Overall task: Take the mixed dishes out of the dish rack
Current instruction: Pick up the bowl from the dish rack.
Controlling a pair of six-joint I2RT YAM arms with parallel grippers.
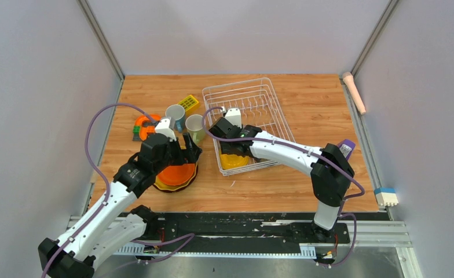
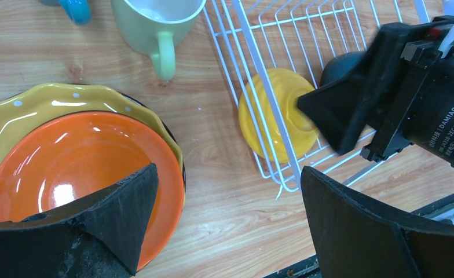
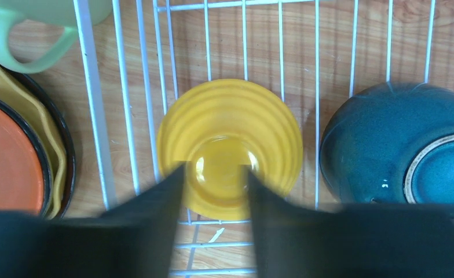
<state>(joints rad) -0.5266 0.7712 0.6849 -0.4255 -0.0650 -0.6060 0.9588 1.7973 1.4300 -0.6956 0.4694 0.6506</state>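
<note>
The yellow bowl (image 3: 230, 116) lies upside down in the near left corner of the dish rack (image 1: 249, 97). The dark bowl (image 3: 381, 139) sits just beside it, also upturned. The right hand (image 3: 215, 169) points down over the yellow bowl, fingers narrowed to either side of its foot ring; whether they touch cannot be told. Its arm bends at the elbow and reaches leftward. On the tabletop (image 1: 314, 116) left of the rack, the left hand (image 2: 227, 171) hangs wide open over the stacked plates (image 2: 68, 165), near the green mug (image 2: 155, 23).

Wooden table (image 1: 306, 191) between pale grey walls (image 1: 39, 87)
</note>
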